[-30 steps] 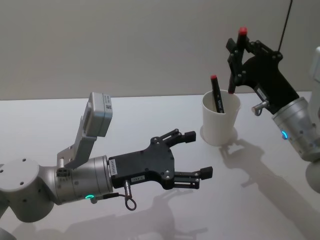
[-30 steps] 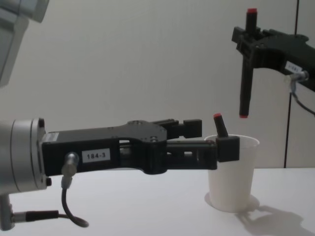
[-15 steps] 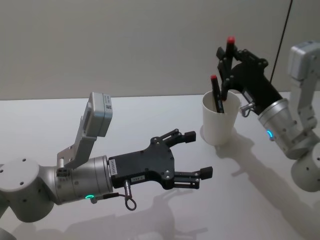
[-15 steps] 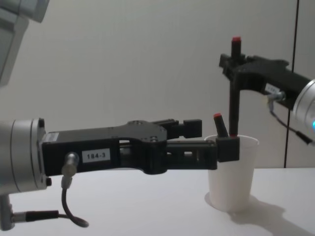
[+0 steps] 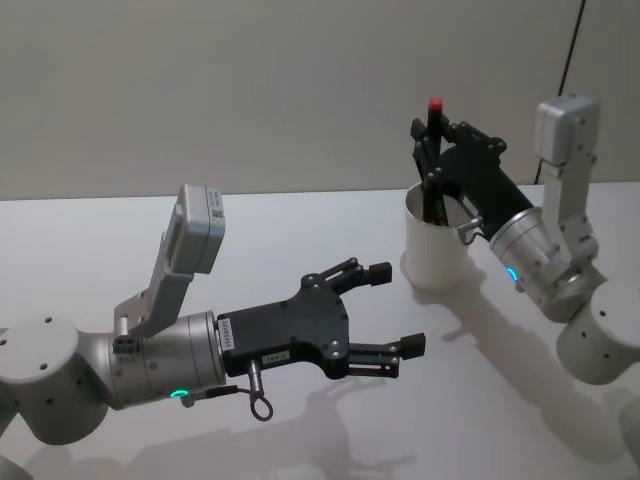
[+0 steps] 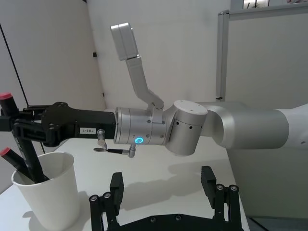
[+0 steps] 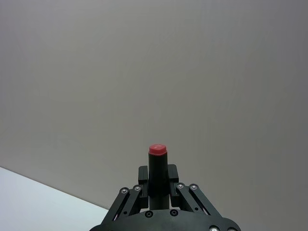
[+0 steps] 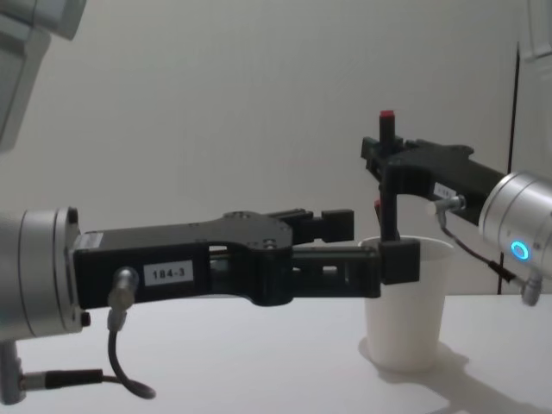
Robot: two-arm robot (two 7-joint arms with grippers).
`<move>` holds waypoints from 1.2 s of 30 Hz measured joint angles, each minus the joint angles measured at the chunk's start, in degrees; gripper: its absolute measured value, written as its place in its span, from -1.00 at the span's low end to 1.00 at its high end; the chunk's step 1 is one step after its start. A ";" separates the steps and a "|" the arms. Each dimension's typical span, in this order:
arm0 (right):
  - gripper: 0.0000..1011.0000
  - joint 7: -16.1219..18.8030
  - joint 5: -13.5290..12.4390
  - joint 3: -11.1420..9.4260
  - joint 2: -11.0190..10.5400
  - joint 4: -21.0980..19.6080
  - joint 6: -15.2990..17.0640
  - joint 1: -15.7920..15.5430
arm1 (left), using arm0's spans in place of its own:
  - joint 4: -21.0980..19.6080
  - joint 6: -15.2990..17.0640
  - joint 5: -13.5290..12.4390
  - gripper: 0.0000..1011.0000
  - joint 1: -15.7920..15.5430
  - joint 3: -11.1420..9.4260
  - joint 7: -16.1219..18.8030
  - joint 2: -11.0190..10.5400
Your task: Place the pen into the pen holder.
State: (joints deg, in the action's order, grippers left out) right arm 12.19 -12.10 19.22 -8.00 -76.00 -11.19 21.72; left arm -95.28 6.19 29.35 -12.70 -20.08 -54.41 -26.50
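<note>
My right gripper is shut on the pen, a black marker with a red cap, and holds it upright. The pen's lower end sits inside the pen holder, a white paper cup at the back right of the table. In the chest view the pen dips past the rim of the pen holder. The left wrist view shows the held pen beside a second red-capped pen leaning in the pen holder. My left gripper hovers open and empty, left of the cup.
The white table runs back to a plain grey wall. My right arm's body stands right of the cup. A dark seam runs down the wall at the back right.
My right gripper has come down and to the left with the pen, whose lower end went from above the cup to inside it. The left arm has not moved.
</note>
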 joint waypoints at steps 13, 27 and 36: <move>-0.06 -0.16 0.32 0.45 0.84 1.87 0.85 0.65 | 0.00 0.00 0.00 0.98 0.00 0.00 0.00 0.00; 0.77 -0.22 0.38 0.56 1.09 2.41 1.15 0.85 | 0.00 0.00 0.00 0.98 0.00 0.00 0.00 0.00; 0.98 -1.26 -1.58 -0.40 -0.21 -0.61 2.09 -0.74 | 0.00 0.00 0.00 0.98 0.00 0.00 0.00 0.00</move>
State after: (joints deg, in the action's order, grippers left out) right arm 10.93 -13.68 18.82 -8.21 -76.61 -9.11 20.98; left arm -95.28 6.19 29.35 -12.70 -20.08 -54.41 -26.50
